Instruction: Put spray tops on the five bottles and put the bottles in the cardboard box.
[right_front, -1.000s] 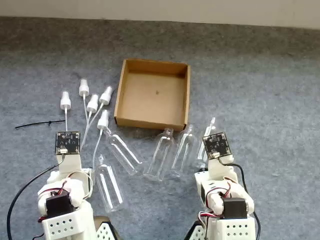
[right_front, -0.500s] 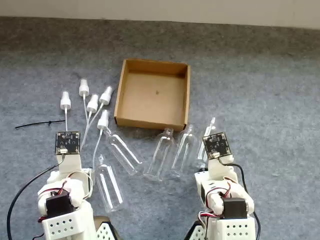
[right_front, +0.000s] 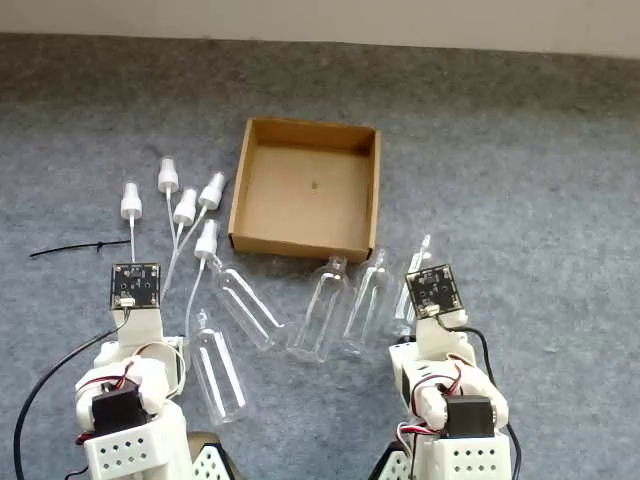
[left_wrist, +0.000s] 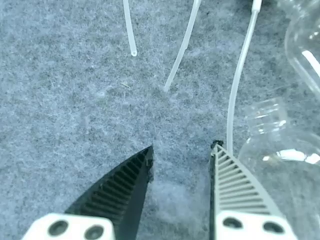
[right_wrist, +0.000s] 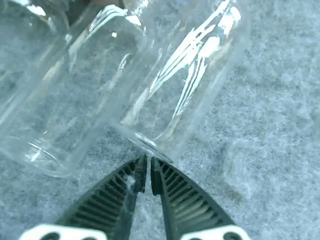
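Five clear bottles (right_front: 322, 305) lie on the grey worktop (right_front: 520, 180) just in front of the cardboard box (right_front: 300, 245). The spray tops (right_front: 185, 205) lie beside the box. The left gripper (left_wrist: 182, 147) has its jaws apart, and the right gripper (right_wrist: 148, 161) has its jaws together. Both are close to the bottles.

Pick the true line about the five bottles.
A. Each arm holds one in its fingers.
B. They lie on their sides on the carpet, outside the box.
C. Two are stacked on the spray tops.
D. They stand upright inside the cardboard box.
B: the clear bottles lie on their sides on the grey carpet, just in front of the cardboard box, with none inside it.
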